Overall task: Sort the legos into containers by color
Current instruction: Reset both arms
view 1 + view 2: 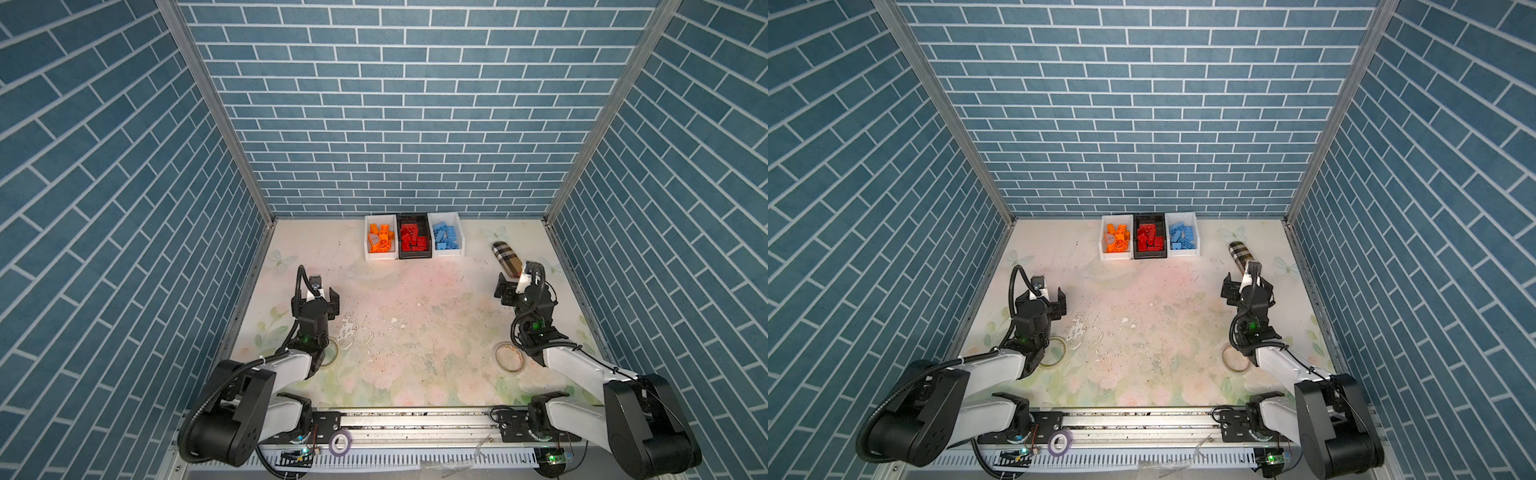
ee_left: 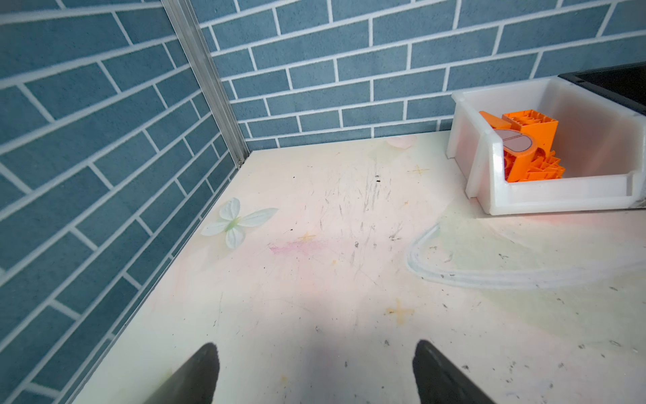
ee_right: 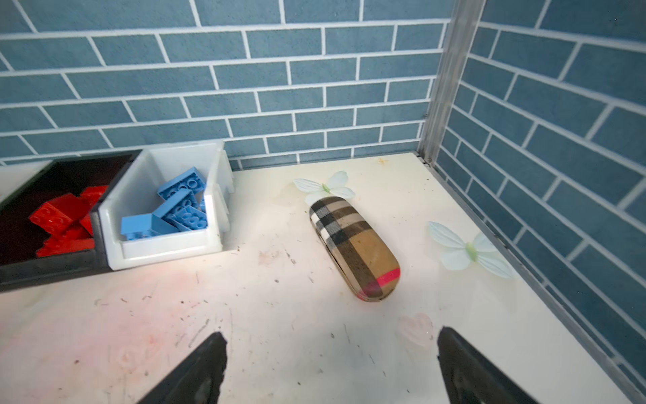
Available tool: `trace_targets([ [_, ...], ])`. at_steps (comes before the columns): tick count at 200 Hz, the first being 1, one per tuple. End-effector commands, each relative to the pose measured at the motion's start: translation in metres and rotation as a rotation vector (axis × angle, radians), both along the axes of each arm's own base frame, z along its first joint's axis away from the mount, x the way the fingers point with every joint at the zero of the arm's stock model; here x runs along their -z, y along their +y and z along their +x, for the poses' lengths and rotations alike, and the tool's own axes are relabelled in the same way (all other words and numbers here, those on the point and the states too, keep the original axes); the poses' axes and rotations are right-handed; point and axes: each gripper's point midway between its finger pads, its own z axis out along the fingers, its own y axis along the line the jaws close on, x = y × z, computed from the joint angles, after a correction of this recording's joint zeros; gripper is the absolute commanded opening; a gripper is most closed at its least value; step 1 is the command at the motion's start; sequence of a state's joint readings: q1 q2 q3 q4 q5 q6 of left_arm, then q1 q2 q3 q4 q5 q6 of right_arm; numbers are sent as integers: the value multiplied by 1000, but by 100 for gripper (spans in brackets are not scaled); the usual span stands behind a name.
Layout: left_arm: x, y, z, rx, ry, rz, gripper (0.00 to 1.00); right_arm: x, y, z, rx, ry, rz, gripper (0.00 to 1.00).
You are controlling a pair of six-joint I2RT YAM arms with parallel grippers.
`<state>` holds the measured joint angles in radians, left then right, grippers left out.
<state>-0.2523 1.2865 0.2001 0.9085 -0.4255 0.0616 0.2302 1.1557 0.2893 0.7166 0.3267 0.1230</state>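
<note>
Cut off by the picture's edge in the wrist views: the fingers (image 2: 195, 377) of the left gripper (image 2: 314, 370) and of the right gripper (image 3: 328, 367) behind their tips. Also cut, ahead of the left fingers: part of the white bin (image 2: 559, 199) holding orange legos (image 2: 528, 147), and all but a corner of the black bin (image 2: 608, 80). Hidden in both top views: the plaid case (image 1: 505, 255) end nearest the right fingers, and, behind the fingers, part of each tape roll (image 1: 508, 365), under the arms. Cannot count the legos there: too small.
</note>
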Motion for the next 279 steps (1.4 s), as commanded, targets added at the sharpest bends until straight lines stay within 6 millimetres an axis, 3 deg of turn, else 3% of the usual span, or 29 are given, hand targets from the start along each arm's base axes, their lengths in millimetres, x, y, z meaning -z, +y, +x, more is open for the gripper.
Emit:
trace_targets([
  [1, -34, 3, 1, 4, -161, 34, 89, -19, -25, -3, 94, -100, -81, 96],
  [20, -37, 1, -3, 28, -192, 22, 85, -3, -36, -2, 118, -66, -98, 96],
  [41, -36, -6, -3, 71, -214, 9, 83, 9, -35, 1, 89, -60, -121, 96],
  [68, -30, -9, 4, 82, -212, 8, 84, 2, -39, 1, 95, -118, -143, 96],
  [113, -25, -1, 14, 52, -176, -17, 88, 18, -43, -3, 49, -166, -63, 97],
  [130, -21, 3, 19, 49, -160, -42, 88, 20, -44, 3, 55, -163, -72, 97],
  [150, -13, 12, 22, 37, -169, -78, 88, 34, -50, 23, 73, -49, -42, 95],
  [173, -9, 6, 32, 93, -129, -90, 88, 34, -57, 23, 74, -51, -3, 96],
  [199, -5, 17, 34, 37, -103, -111, 89, 33, -57, 23, 72, -54, -3, 99],
  [279, -4, 22, 35, 25, -103, -127, 88, 32, -56, 22, 70, -59, -6, 99],
])
